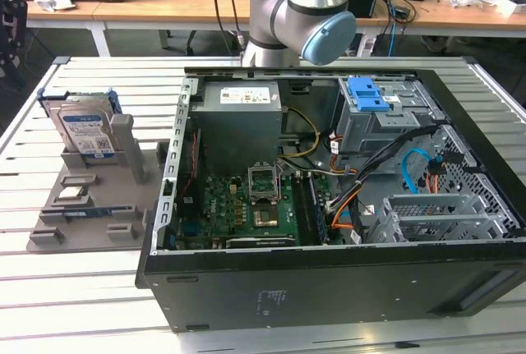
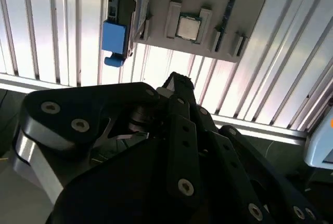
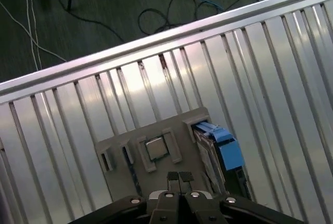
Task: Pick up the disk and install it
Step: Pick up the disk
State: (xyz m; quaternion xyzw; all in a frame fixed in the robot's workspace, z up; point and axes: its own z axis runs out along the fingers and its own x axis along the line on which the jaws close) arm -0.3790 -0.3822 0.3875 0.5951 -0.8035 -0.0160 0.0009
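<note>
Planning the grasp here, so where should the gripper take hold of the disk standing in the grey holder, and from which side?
Probably the disk by its upper part, pinched across its flat faces, coming down from above. It stands on edge in the grey holder, whose slot hides its lower edge, so the top is free.

The arm (image 1: 300,9) is cut off by the exterior view's top edge. In that view the posts of a grey holder (image 1: 90,206) hide the lower edge of the upright disk (image 1: 86,128), and the print on its label is too small to read. In the first wrist view the gripper (image 3: 179,176) is cropped just behind its tips. In the second wrist view its dark body blocks much of the table (image 2: 52,26), and the disk is cut off by the picture's edge.
</note>
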